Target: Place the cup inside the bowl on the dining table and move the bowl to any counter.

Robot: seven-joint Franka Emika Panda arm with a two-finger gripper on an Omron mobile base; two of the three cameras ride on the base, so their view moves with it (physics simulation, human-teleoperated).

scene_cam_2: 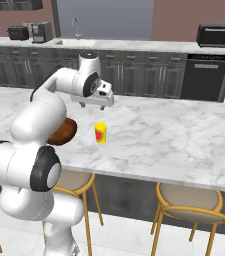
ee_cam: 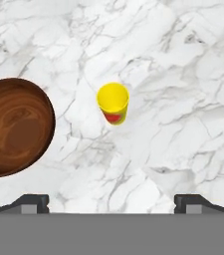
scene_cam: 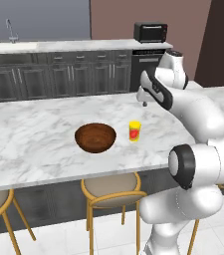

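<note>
So our gripper (ee_cam: 111, 203) hangs over the dining table (scene_cam: 39, 127), fingers spread as wide as they go and holding nothing. The cup (scene_cam: 135, 131) stands upright just right of the bowl (scene_cam: 95, 137), farther from us than the fingers, so we'd drop down and forward.

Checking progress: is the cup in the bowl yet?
Out. The cup stands upright on the table beside the bowl, apart from it.
</note>
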